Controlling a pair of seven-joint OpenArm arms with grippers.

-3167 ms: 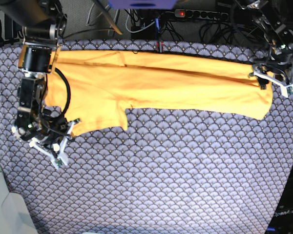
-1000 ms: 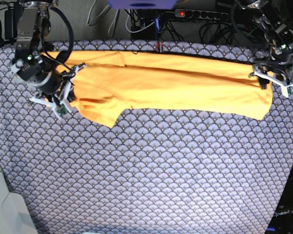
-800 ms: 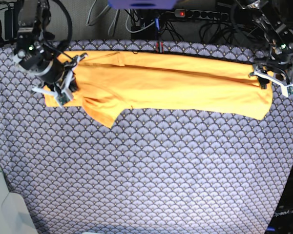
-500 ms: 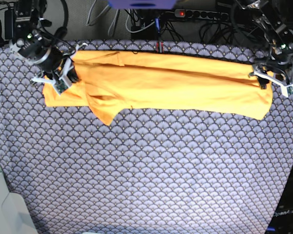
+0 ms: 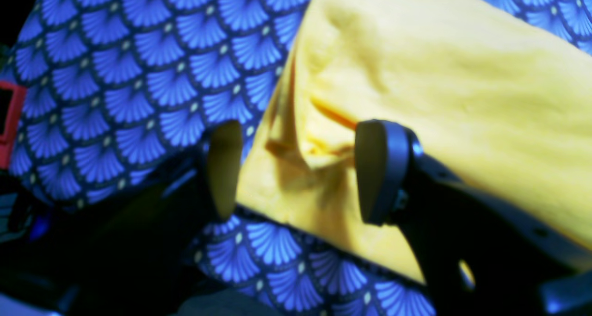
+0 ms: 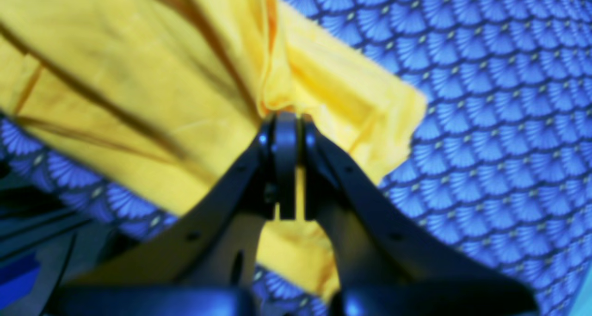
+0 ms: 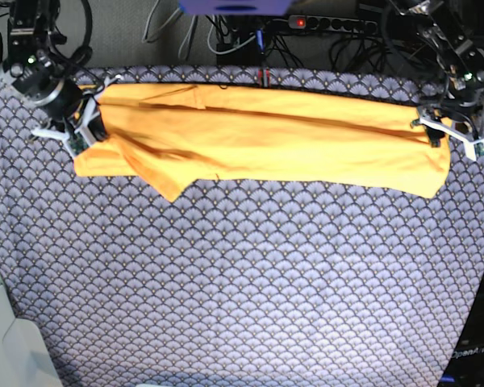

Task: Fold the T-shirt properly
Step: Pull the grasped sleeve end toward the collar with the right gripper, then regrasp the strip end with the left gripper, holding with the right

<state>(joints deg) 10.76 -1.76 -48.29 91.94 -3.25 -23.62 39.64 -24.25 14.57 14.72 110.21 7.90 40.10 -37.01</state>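
The orange-yellow T-shirt [image 7: 266, 137] lies as a long folded band across the far part of the table. A sleeve point [image 7: 173, 189] hangs toward me. At the band's left end my right gripper [image 7: 87, 121] is shut on a bunch of its fabric. In the right wrist view the jaws [image 6: 286, 121] meet with T-shirt [image 6: 138, 75] cloth pinched at their tips. My left gripper [image 7: 445, 135] stands open at the right end. In the left wrist view its fingers [image 5: 224, 168] straddle a folded corner of the T-shirt [image 5: 439, 84] without pressing it.
A purple-grey fan-patterned cloth [image 7: 250, 282] covers the table. A power strip and cables [image 7: 331, 22] lie beyond the far edge. A pale object [image 7: 0, 339] sits at the near left corner. A red part [image 5: 7, 117] shows at the left wrist view's edge.
My right gripper has carried the T-shirt's left end up and to the left, toward the far edge, flattening that end. The left arm has not moved.
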